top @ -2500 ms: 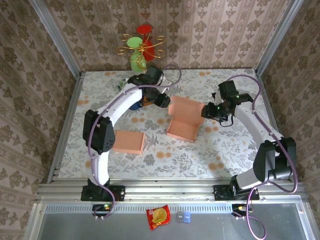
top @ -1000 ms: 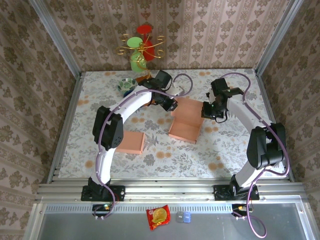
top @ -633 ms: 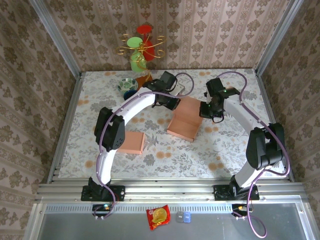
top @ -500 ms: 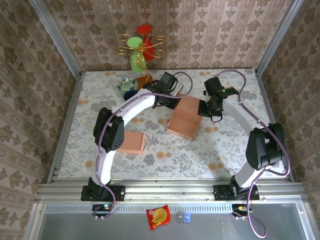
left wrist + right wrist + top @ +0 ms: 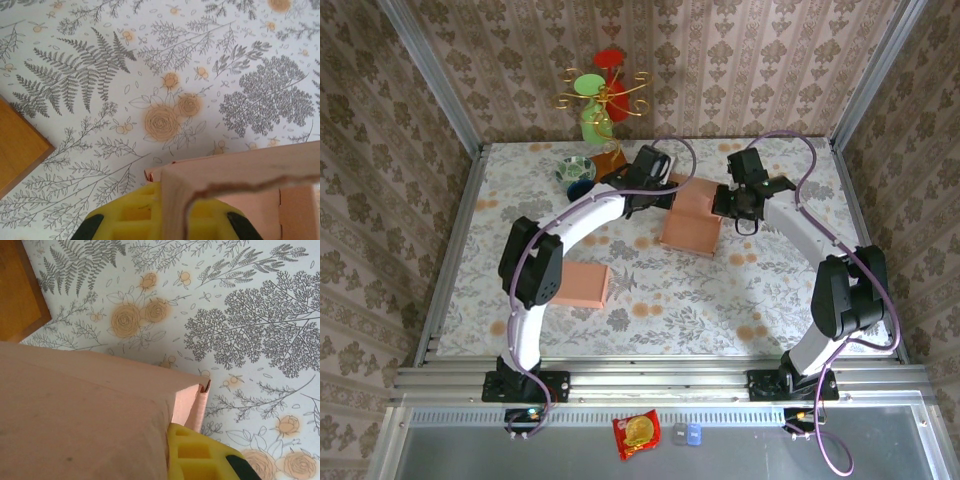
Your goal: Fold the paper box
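- Clamping the paper box (image 5: 692,226) at mid-surface, the left gripper (image 5: 666,192) and right gripper (image 5: 725,203) are both closed on its opposite sides.
- Wrist cameras show yellow pads (image 5: 145,222) against cardboard; overhead shows a red packet (image 5: 636,433).

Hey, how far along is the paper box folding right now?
Done: the paper box looks formed, and its base sits squared up. In hand: the left gripper and right gripper are each shut on opposite sides of the lid, which tilts over the base. Left: bringing the lid down flat and closing it; I can't see it seated yet.
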Robot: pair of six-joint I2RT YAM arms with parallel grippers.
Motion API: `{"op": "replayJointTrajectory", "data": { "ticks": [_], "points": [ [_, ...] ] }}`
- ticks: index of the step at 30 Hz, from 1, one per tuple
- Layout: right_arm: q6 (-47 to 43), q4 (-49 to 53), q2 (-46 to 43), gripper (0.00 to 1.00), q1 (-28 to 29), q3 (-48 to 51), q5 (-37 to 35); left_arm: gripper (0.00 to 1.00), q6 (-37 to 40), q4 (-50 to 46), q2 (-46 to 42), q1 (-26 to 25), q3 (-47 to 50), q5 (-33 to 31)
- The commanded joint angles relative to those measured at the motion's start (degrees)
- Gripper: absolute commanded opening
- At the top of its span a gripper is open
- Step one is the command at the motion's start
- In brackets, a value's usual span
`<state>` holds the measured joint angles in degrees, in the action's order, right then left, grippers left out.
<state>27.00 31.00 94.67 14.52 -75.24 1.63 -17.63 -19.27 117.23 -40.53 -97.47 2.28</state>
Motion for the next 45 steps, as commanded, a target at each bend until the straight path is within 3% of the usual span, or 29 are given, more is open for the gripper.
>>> {"op": "replayJointTrajectory", "data": {
  "ticks": [1, 23, 35, 41, 45],
  "points": [
    [0.6, -9.1, -0.5, 0.0, 0.7, 2.2, 0.0, 0.0, -2.6, 6.8, -2.5, 0.5, 4.7, 2.1],
    [-8.4, -24.2, -7.6, 0.0, 6.0, 18.4, -7.9, 0.0, -2.7, 39.0, -7.8, -0.2, 28.1, 6.2],
    [-10.8, -27.8, -9.4, 0.0, 10.9, 23.7, -19.2, 0.0, -6.7, 44.9, -8.5, -0.9, 34.0, 6.3],
    [-10.2, -27.2, -10.5, 0.11, 13.5, 24.2, -21.5, 0.0, -6.7, 44.2, -9.6, -2.2, 35.8, 2.7],
    [-4.5, -20.0, -11.9, 0.22, 14.1, 20.8, -17.4, 0.0, -5.8, 43.6, -10.7, -2.9, 37.1, -1.4]
  ]
}}
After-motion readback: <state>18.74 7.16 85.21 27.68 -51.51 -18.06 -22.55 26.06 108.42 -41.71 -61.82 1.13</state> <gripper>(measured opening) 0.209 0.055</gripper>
